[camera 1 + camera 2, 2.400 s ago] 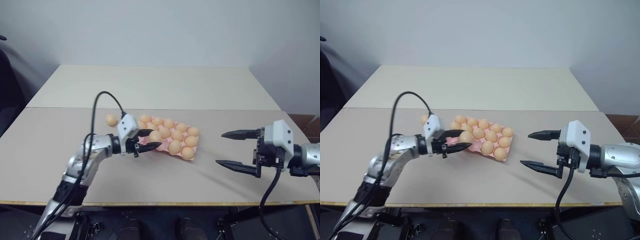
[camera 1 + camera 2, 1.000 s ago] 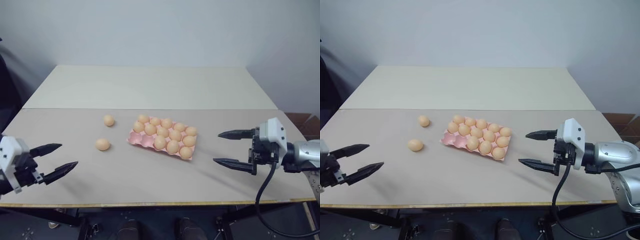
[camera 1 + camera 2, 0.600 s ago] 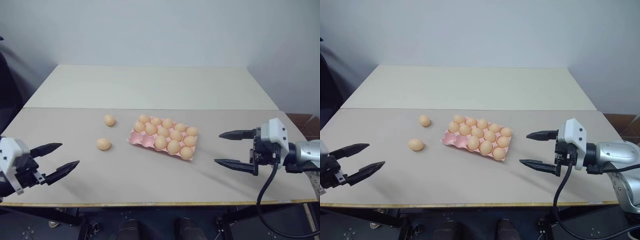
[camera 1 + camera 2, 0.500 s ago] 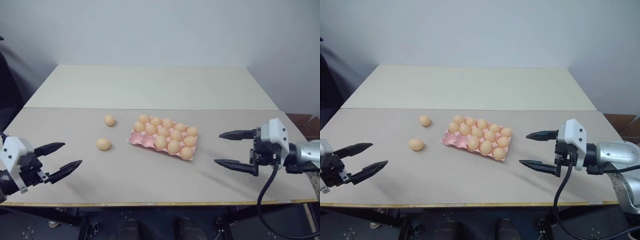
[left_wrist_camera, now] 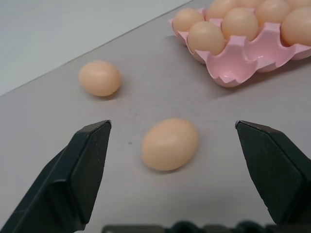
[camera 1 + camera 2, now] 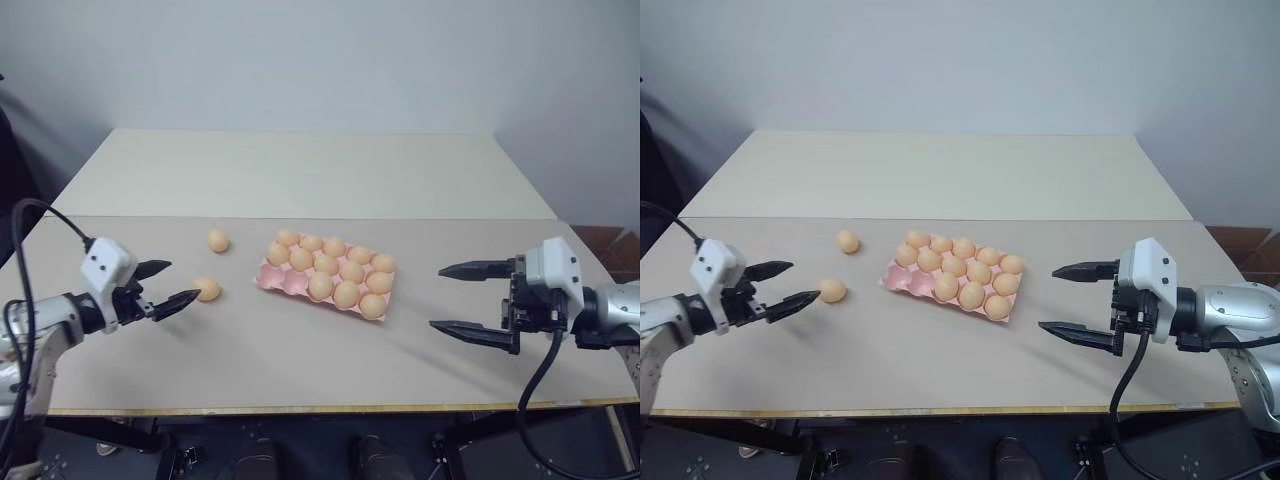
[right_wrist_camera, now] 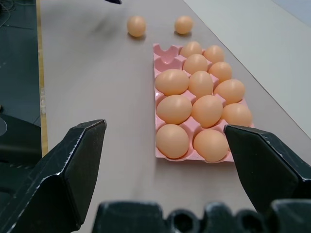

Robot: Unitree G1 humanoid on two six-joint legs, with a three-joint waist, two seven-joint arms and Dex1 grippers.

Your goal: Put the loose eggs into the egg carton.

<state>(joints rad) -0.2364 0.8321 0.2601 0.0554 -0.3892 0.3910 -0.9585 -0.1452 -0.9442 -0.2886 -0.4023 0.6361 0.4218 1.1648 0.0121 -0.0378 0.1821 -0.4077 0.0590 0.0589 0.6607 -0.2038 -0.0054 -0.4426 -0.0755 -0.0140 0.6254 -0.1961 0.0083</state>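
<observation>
The left gripper's [image 6: 168,284] fingers were spread open just before a loose egg [image 6: 206,289]; the right gripper's [image 6: 462,299] fingers were spread open, nothing held.

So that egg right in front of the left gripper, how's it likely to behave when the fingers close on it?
The nearer egg lies on its side on the bare table, so a nudge would probably roll it. Its smooth rounded shell may slip between the open left gripper's fingers unless centred. It looks fragile, so a gentle squeeze seems wise.
</observation>
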